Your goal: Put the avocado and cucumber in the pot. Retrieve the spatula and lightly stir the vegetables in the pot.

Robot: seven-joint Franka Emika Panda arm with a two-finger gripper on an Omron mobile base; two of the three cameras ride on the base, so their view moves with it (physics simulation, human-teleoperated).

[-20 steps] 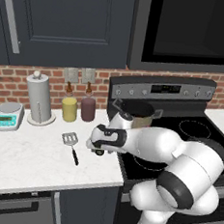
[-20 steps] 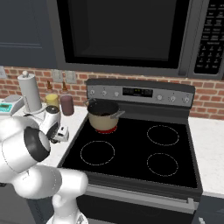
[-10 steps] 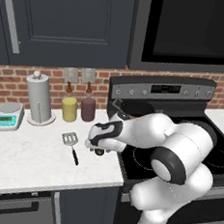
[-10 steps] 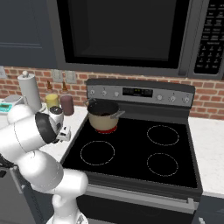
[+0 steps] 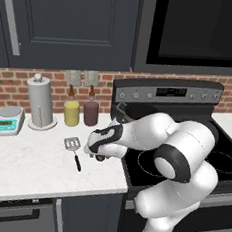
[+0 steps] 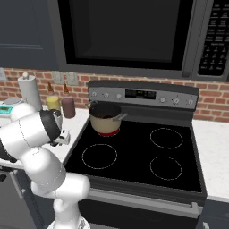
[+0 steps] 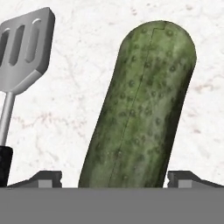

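Observation:
The cucumber [image 7: 140, 109], stubby and dark green, lies on the white counter and runs up the middle of the hand view. My gripper [image 7: 114, 179] is open, with one fingertip on each side of the cucumber's near end and a gap to each. In the left base view the gripper [image 5: 98, 154] hangs low over the counter, just right of the spatula [image 5: 73, 150]. The spatula [image 7: 22, 57] has a slotted silver head and a black handle and lies to the cucumber's left. The tan pot [image 6: 106, 118] stands on the stove's back left burner. The avocado is out of view.
A paper towel roll [image 5: 40, 102], a kitchen scale [image 5: 8, 120] and two bottles [image 5: 71, 111] stand along the brick wall. The black stove [image 6: 147, 156] adjoins the counter's right end. The counter's front edge [image 5: 50, 189] runs just below the spatula.
The hand has moved a little left and down toward the counter beside the spatula, and the elbow has swung forward. The jaws have narrowed slightly.

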